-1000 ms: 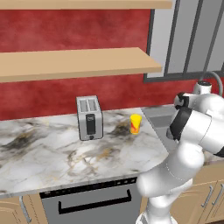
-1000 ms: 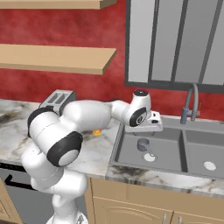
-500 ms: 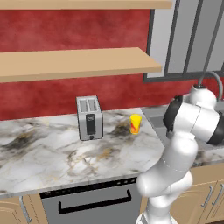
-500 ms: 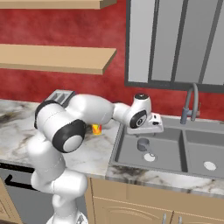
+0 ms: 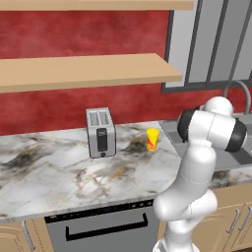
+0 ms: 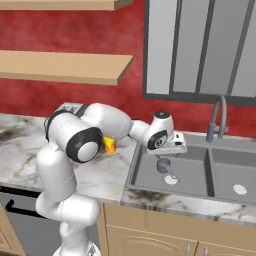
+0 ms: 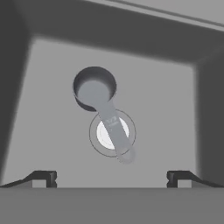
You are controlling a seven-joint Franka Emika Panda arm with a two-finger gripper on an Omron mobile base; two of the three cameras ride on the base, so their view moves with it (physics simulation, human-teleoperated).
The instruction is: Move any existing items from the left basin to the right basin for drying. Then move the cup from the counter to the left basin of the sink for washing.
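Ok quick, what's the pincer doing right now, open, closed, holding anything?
Pincer: open, holding nothing, above the measuring scoop in the left basin.

arm outstretched, hand (image 7: 112, 177) pointing down, open

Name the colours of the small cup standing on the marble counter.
The cup is yellow with a red-orange mark on its side, clearest in the left base view.

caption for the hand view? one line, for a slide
Open gripper poised above a grey measuring scoop lying in the left basin, its handle across the drain.
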